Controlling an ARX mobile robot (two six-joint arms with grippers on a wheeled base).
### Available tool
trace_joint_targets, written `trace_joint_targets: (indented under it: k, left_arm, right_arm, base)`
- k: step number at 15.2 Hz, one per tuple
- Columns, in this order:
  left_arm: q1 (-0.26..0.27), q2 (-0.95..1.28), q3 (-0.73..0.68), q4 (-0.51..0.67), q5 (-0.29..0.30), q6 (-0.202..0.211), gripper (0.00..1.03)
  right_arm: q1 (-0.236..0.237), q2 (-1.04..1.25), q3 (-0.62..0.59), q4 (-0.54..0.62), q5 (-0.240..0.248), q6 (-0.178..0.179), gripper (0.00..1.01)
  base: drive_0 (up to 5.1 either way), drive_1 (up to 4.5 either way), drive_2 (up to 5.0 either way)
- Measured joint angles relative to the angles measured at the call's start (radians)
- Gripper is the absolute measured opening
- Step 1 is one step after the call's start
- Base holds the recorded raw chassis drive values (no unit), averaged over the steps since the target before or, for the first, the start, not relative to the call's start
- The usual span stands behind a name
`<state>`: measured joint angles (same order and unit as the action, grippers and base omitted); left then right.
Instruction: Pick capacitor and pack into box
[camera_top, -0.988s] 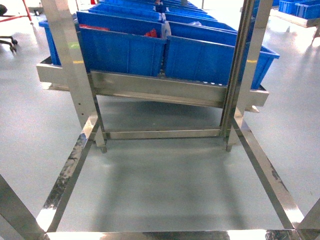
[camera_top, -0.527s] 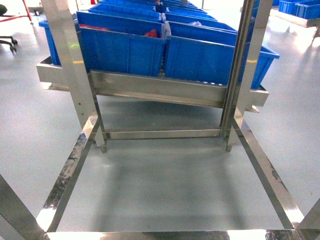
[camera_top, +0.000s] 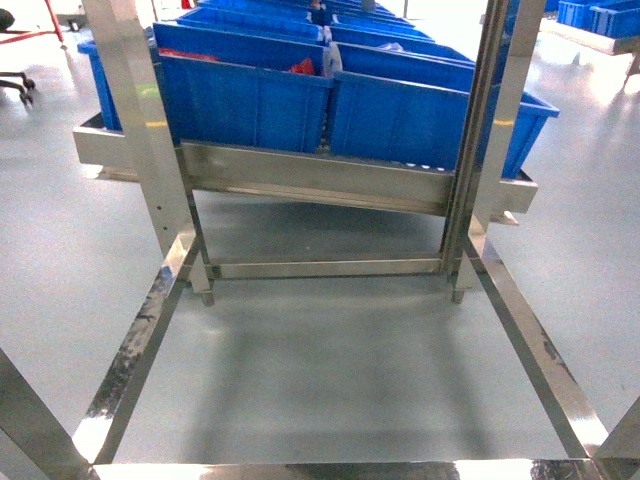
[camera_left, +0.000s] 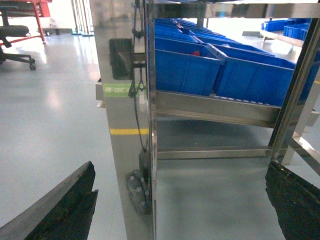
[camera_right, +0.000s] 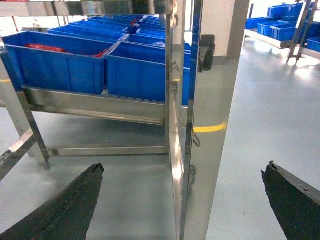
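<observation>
Both grippers are wide open with nothing in them, left gripper (camera_left: 180, 200) and right gripper (camera_right: 182, 200) each pointing at a steel rack post (camera_left: 127, 125). Past the fingers sit blue bins (camera_top: 245, 100) on the shelf; can't spot the capacitor or box anywhere.

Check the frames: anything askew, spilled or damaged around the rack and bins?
Nothing stands out. The blue open plastic bins sit in even rows on the stainless steel rack, whose shelf slopes, apparently by design. The grey floor shows no spill. Neither the capacitor nor the pink box is in view.
</observation>
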<state>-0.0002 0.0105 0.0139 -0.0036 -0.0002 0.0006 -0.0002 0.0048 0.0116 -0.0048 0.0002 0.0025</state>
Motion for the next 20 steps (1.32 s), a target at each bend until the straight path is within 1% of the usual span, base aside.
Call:
trace_joint_targets:
  k: [20]
  left_arm:
    - [0.000, 0.000, 0.000, 0.000, 0.000, 0.000, 0.98]
  right_arm:
    - [0.000, 0.000, 0.000, 0.000, 0.000, 0.000, 0.98]
  base:
    - [0.0, 0.00, 0.0]
